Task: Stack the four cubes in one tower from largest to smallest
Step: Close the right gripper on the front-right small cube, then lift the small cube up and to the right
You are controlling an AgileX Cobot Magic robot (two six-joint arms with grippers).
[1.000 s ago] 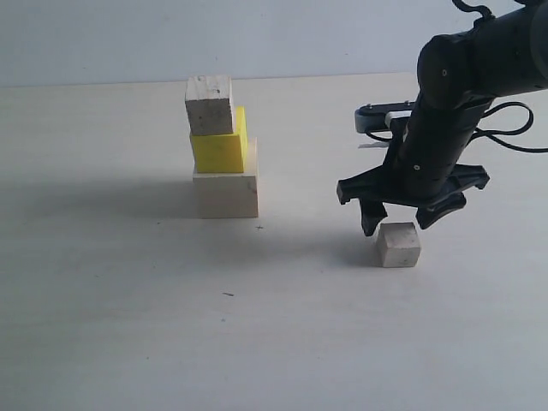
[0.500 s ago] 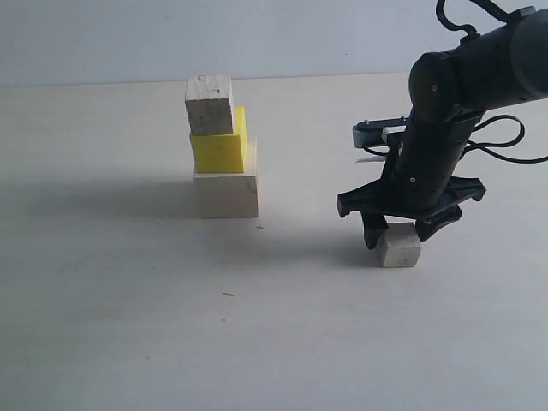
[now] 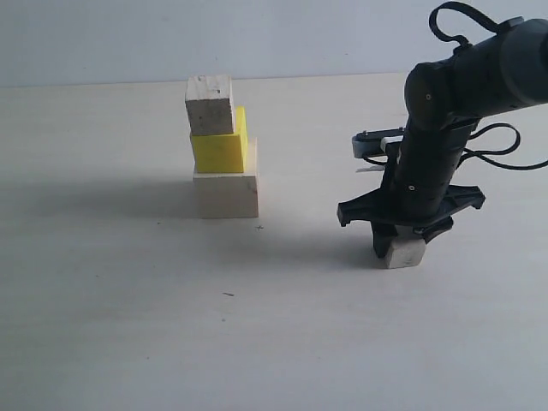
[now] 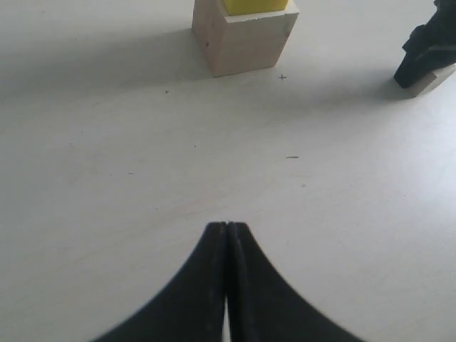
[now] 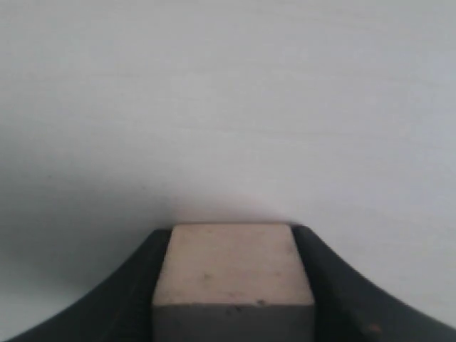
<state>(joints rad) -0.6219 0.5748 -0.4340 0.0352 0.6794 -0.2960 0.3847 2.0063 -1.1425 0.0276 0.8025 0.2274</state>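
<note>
1. While the tower (image 3: 221, 154) is standing 3 cubes high on the pale surface (image 3: 128, 325), the 4th cube is sitting well apart from it, to its right in the exterior view.
2. The large pale wood cube (image 3: 226, 194) is forming the base, resting flat on the surface.
3. The yellow cube (image 3: 220, 152) is sitting on top of it, set toward the left side of the base in the exterior view.
4. The stacked small greyish cube (image 3: 210, 104) is sitting on the yellow one, slightly overhanging its left edge in that view.
5. The loose small greyish cube (image 3: 407, 256) is resting on the surface, upright, with its lower half showing below the black arm.
6. The right end effector (image 3: 400, 248) is reaching straight down over this cube, and its fingers (image 5: 135, 285) are lying against 2 opposite sides with no gap showing, so it is pinching the cube.
7. The left end effector (image 4: 227, 235) is hanging over bare surface, near neither cube, with its 2 fingers pressing together and nothing between them.
</note>
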